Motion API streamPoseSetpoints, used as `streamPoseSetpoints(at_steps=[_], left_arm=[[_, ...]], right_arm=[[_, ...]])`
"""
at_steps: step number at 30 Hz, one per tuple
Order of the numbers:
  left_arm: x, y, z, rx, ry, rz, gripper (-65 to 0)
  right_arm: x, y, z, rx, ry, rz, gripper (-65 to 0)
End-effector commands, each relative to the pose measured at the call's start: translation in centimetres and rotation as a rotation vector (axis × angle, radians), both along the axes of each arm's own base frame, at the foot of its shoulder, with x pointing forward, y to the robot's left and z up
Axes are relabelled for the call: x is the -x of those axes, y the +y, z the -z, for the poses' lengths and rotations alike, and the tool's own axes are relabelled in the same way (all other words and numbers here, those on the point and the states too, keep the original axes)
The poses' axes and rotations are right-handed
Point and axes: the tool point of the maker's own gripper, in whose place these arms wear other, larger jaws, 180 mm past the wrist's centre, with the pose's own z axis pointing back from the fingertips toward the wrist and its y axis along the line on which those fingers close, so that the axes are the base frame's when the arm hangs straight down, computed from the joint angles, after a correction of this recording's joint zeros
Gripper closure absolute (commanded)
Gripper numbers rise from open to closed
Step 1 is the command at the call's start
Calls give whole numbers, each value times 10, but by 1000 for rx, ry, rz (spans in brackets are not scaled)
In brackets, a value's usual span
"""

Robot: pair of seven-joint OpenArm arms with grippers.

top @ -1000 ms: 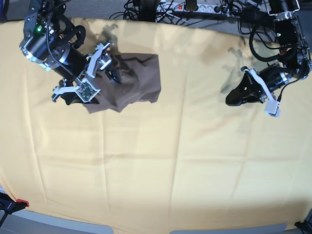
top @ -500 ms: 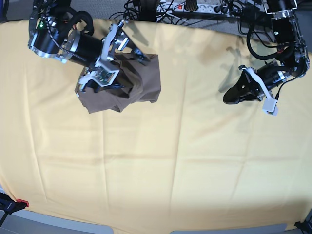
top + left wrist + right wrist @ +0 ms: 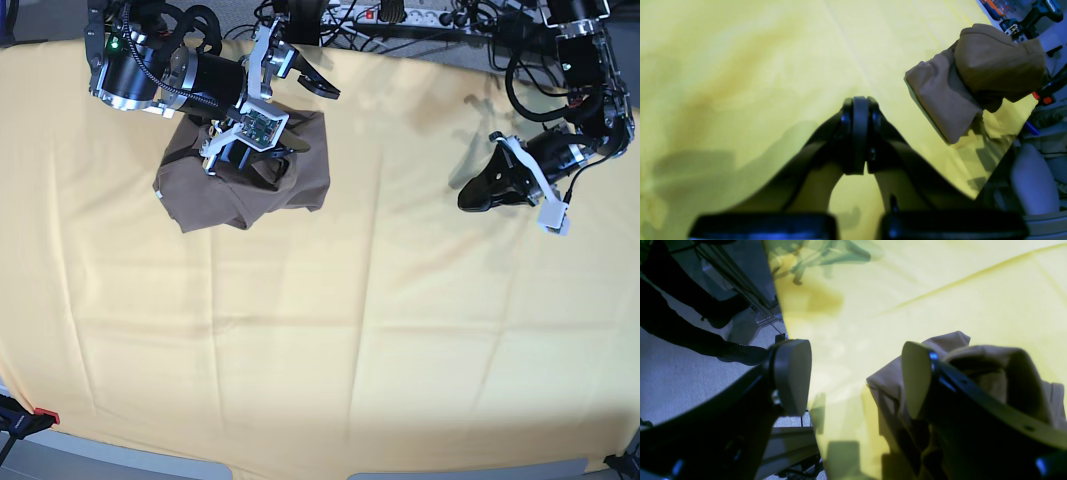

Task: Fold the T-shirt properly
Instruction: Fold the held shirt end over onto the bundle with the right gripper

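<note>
1. T-shirt [image 3: 245,185]: thin soft cloth, matt taupe-brown, rumpled with soft folds
2. Yellow cloth [image 3: 330,340]: matt woven fabric, smooth with shallow creases
3. Right gripper [image 3: 853,380]: dark matt plastic fingers, pads [image 3: 791,373] smooth, rubbery-looking, dull grey
4. Left gripper [image 3: 857,133]: black plastic, slight sheen along edges
5. Right arm [image 3: 150,75]: black housing with shiny metal ring, white plastic brackets
6. Cables [image 3: 540,60]: glossy black sheathing
</note>
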Motion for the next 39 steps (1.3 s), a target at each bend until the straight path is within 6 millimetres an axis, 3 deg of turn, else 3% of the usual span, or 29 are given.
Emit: streamPoseSetpoints(at_steps=[1, 7, 14, 16, 19, 22, 25, 31, 35, 39], left_arm=[[-6, 1, -16, 15, -56, 2, 0], [-6, 1, -17, 16, -58, 1, 0], [-6, 1, -16, 15, -56, 2, 0], [-5, 1, -15, 15, -54, 2, 0], [-2, 1, -12, 15, -43, 2, 0], [1, 1, -10, 16, -33, 1, 0], [1, 1, -10, 17, -35, 0, 0], [1, 1, -10, 17, -34, 0, 0], [1, 1, -10, 18, -35, 0, 0], [0, 1, -11, 19, -37, -2, 0]], right_arm=[[0, 3, -9, -34, -21, -10, -436], [-9, 9, -28, -116, -82, -3, -436], [-39, 12, -50, -136, -197, 50, -436], [-55, 1, -52, -100, -238, 115, -436], [-83, -32, -55, -52, -273, 276, -436], [-96, -64, -56, -21, -281, 383, -435], [-94, -85, -54, -12, -246, 410, -435], [-68, -104, -43, -23, -122, 363, -435], [-56, -107, -31, 3, -69, 356, -434], [-55, -106, -32, -9, -71, 355, -402]])
